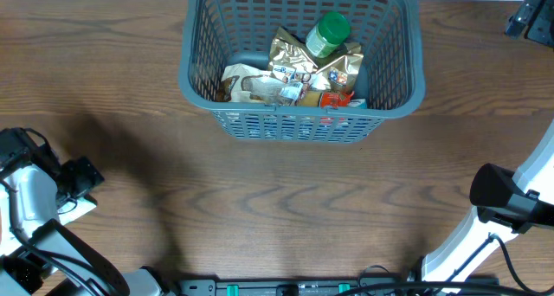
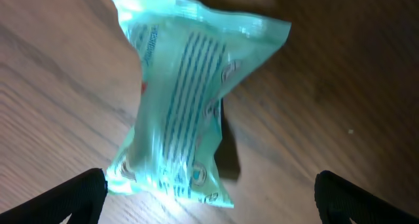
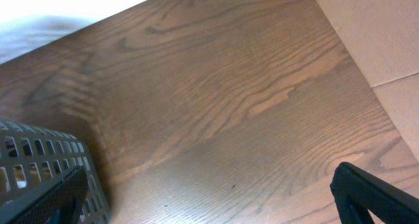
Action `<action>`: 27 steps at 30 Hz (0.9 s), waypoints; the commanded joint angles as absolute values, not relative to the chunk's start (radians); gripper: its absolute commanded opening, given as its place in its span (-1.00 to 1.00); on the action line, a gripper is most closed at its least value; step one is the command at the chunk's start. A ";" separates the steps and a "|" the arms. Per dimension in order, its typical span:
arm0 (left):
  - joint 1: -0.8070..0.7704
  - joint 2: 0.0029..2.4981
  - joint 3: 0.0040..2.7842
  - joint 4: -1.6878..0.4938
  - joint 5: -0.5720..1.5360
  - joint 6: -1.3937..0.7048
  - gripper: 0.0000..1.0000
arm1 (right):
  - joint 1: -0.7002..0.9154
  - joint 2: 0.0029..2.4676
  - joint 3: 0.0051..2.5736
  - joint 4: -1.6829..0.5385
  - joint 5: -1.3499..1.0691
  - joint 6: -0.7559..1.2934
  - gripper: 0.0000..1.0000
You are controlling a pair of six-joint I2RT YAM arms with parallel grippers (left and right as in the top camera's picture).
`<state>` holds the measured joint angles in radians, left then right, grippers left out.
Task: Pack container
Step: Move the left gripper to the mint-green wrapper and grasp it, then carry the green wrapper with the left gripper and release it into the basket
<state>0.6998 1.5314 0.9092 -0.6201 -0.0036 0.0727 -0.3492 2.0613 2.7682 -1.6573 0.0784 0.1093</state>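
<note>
The container, a dark grey lattice basket (image 1: 389, 93), stands at the far middle of the table. It holds a green-lidded bottle (image 1: 328, 33), a gold foil pouch (image 1: 299, 61) and other packets. A teal plastic food packet (image 2: 180, 99) lies on the wood in the left wrist view. My left gripper (image 2: 209, 199) is open, with the packet's near end between its fingers, closer to the left finger. My right gripper (image 3: 216, 199) is open and empty over bare wood, with a corner of the basket (image 3: 39, 162) next to its left finger.
The left arm (image 1: 39, 188) is at the table's near left and the right arm (image 1: 511, 205) at its near right. My right gripper is at the far right corner. The table's right edge and a tan floor (image 3: 380, 27) show in the right wrist view.
</note>
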 commanded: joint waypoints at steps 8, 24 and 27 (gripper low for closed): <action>0.739 1.575 0.905 -0.573 -0.009 0.105 0.97 | -0.354 2.067 2.766 -1.668 0.083 0.096 0.99; 0.752 1.777 0.905 -0.441 0.067 0.164 0.64 | -0.354 2.067 2.766 -1.669 0.082 0.096 0.98; 0.751 1.775 0.905 -0.439 0.093 0.164 0.05 | -0.354 2.067 2.767 -1.669 0.082 0.096 0.99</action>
